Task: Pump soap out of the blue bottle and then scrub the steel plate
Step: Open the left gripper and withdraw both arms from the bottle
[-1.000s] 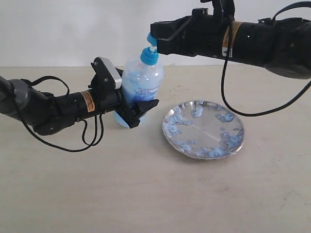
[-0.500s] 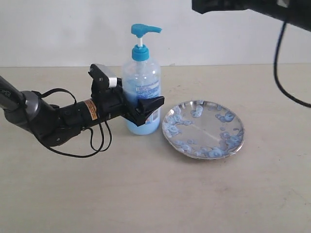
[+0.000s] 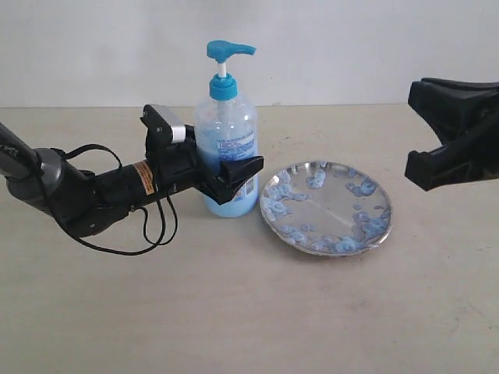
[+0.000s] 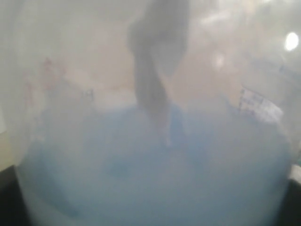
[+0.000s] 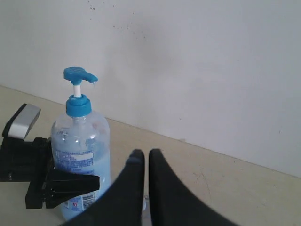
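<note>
The blue bottle (image 3: 228, 152) stands upright on the table, pump head raised, with light blue soap (image 3: 230, 201) in its lower part. My left gripper (image 3: 234, 168) is opening around the bottle's body. In the left wrist view the bottle (image 4: 150, 94) fills the picture, blurred, and soap (image 4: 150, 179) shows through it. To the bottle's right lies the steel plate (image 3: 331, 204), decorated with pale blue flowers. My right gripper (image 3: 446, 139) hangs at the right, past the plate and off the bottle (image 5: 81, 155). Its fingers (image 5: 146, 155) are shut on nothing.
A pale wooden table (image 3: 234, 312) carries everything, with a white wall (image 3: 351, 47) behind it. The left arm and its loose black cable (image 3: 152, 226) lie low over the table left of the bottle.
My right gripper left the pump head, rose out of view, then came down at the right of the plate. The pump head sprang up. The tilted bottle now stands upright.
</note>
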Tool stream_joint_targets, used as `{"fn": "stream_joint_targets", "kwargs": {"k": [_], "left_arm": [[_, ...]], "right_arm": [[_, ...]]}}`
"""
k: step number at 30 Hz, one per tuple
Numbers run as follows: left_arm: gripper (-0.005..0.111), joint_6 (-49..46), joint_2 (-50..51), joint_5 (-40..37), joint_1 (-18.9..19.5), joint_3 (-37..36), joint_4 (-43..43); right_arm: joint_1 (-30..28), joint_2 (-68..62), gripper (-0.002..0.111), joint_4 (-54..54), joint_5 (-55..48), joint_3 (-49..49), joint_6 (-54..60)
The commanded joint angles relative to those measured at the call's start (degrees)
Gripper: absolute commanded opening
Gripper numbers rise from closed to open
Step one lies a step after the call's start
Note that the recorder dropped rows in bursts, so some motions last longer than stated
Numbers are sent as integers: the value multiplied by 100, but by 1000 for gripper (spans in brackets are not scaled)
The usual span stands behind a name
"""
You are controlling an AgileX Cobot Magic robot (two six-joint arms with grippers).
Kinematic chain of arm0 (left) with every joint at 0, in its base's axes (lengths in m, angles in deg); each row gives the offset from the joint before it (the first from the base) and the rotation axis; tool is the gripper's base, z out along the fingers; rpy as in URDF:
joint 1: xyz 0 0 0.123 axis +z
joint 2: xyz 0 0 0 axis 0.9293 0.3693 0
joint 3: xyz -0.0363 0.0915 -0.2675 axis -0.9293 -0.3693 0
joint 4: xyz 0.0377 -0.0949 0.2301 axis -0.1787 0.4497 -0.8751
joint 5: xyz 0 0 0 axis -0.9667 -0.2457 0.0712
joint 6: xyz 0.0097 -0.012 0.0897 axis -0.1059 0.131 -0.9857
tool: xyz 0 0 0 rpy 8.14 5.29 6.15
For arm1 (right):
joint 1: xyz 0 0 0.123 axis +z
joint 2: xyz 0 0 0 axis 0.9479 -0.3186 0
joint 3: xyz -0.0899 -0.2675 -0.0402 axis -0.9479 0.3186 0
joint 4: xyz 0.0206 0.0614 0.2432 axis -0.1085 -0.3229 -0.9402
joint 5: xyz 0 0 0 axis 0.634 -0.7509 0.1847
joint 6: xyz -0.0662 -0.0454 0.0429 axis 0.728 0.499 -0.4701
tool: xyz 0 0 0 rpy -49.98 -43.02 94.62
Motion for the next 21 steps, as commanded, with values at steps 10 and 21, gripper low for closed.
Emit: {"fn": "stream_joint_targets", "kwargs": {"k": [10,21], "left_arm": [[108,40,-448,203,134,-64,-45],[85,40,-2895,203,1057,-1427,-457]], "right_arm": [[-9,118,0,-48,-166,64,580],[-9,118,0,-48,-335,64,572]]}}
